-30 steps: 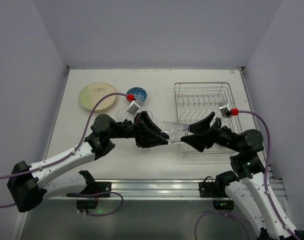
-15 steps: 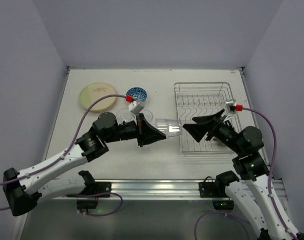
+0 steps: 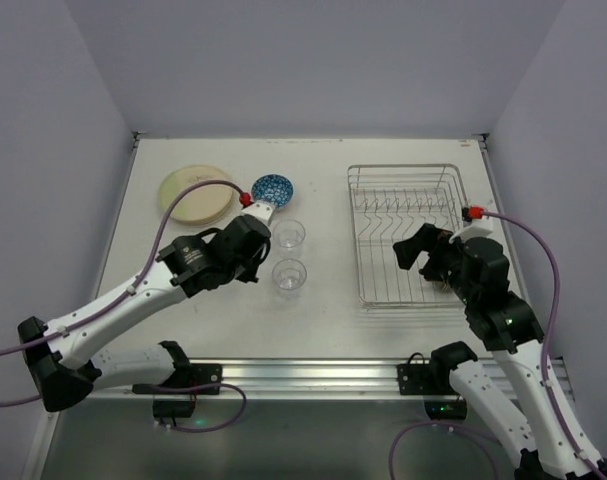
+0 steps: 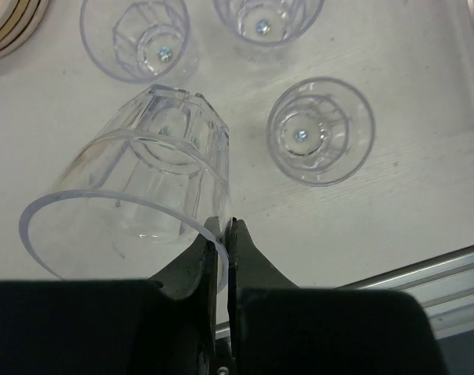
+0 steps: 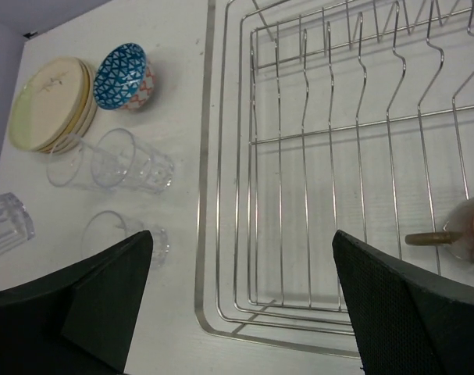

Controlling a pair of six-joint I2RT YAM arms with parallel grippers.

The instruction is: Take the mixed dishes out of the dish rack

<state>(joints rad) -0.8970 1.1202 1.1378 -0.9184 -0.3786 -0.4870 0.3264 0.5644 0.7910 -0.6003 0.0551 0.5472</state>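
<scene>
Plain lavender walls around a white counter, nothing fancy. The clear glass I was carrying sat tipped over in the left claw, mouth toward the wrist camera, well above the left half of the counter. Its base wasn't touching down. The claw was clamped tight on the rim wall, one finger inside and one outside. That's a thin bite on something light, rigid, slick and very breakable, so I reckoned it could pivot in the pinch if I moved too quickly.

Three more glasses stood upright just beside it, close enough that a careless swing could knock one over. Beyond them were the stacked cream plates and the blue-patterned bowl, side by side at the far left.

Over on the right, the dish rack looked bare apart from a small cup with a handle, sitting toward its right side at the near end. My right claw hung over the rack with its fingers spread wide, gripping nothing. For that cup I'd go for the rim wall rather than the skinny handle. It's small, stiff and probably glaze-slippery, and it sits among wire tines.
</scene>
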